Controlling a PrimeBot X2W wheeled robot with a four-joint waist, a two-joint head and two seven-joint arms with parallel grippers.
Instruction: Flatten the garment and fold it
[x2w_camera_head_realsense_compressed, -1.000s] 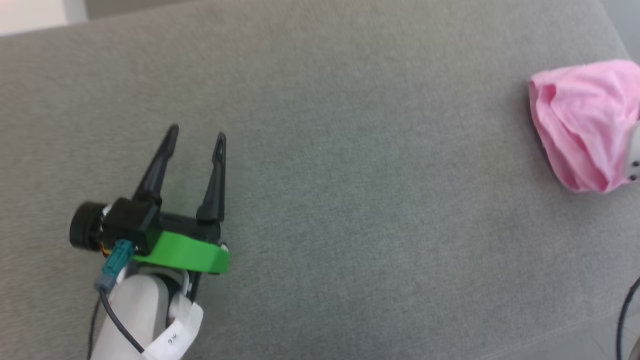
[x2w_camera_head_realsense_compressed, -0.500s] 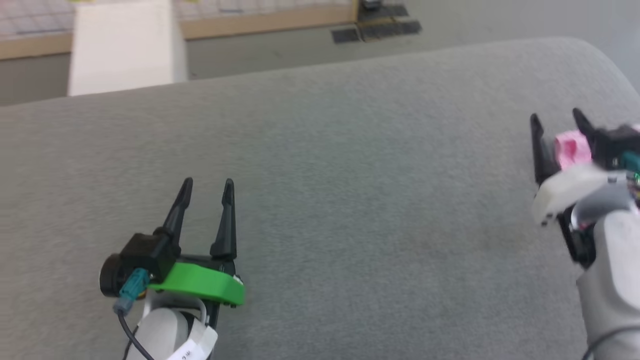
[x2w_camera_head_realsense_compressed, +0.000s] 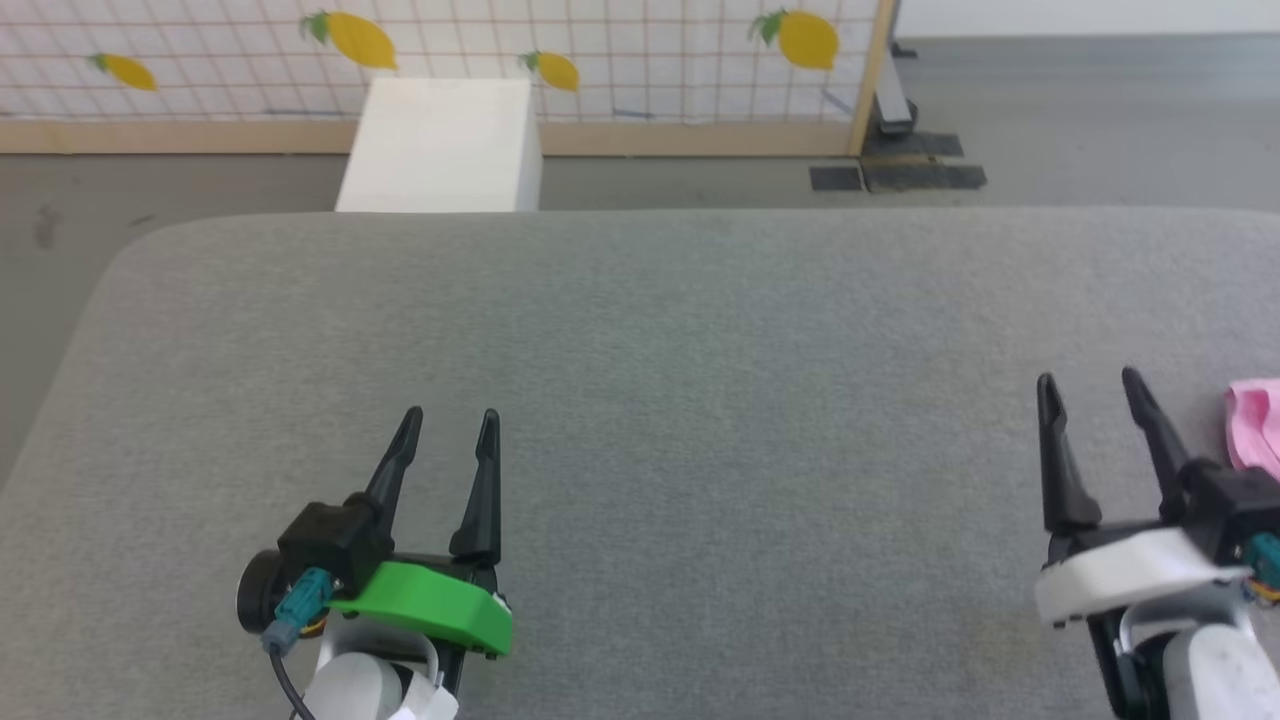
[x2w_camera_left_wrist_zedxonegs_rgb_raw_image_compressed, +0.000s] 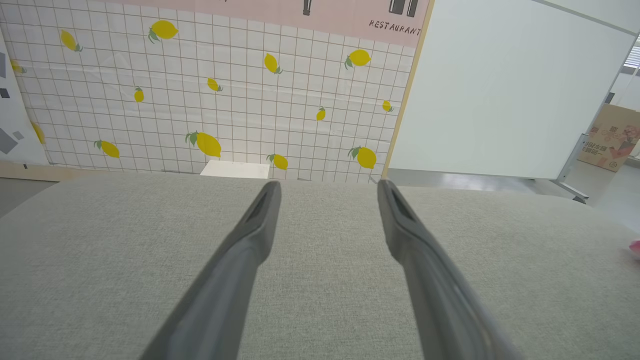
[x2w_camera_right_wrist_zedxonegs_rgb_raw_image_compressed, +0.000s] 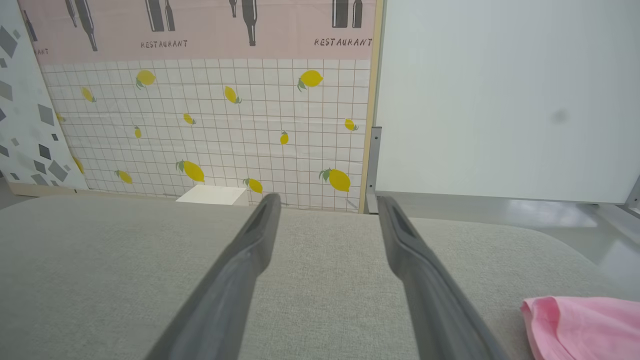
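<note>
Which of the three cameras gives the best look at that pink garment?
The right wrist view: the pink garment lies in its lower right corner, folds visible, though cut off by the frame. The head view catches a narrow strip at its right edge; the left wrist view, a tiny pink speck.

My left gripper (x2w_camera_left_wrist_zedxonegs_rgb_raw_image_compressed: 328, 186) stands with its two dark fingers (x2w_camera_left_wrist_zedxonegs_rgb_raw_image_compressed: 240, 265) spread wide, with the grey fabric surface (x2w_camera_left_wrist_zedxonegs_rgb_raw_image_compressed: 100, 250) visible in the gap between them. The surface runs to a rounded far edge. Beyond that edge stand a white box (x2w_camera_left_wrist_zedxonegs_rgb_raw_image_compressed: 235, 169), a grid-patterned wall panel (x2w_camera_left_wrist_zedxonegs_rgb_raw_image_compressed: 200, 100) printed with yellow lemons, a wooden post (x2w_camera_left_wrist_zedxonegs_rgb_raw_image_compressed: 405, 100) and a plain white board (x2w_camera_left_wrist_zedxonegs_rgb_raw_image_compressed: 500, 100). A pink sliver of the garment (x2w_camera_left_wrist_zedxonegs_rgb_raw_image_compressed: 635, 246) lies on the surface at the right border, well apart from my fingers
</note>
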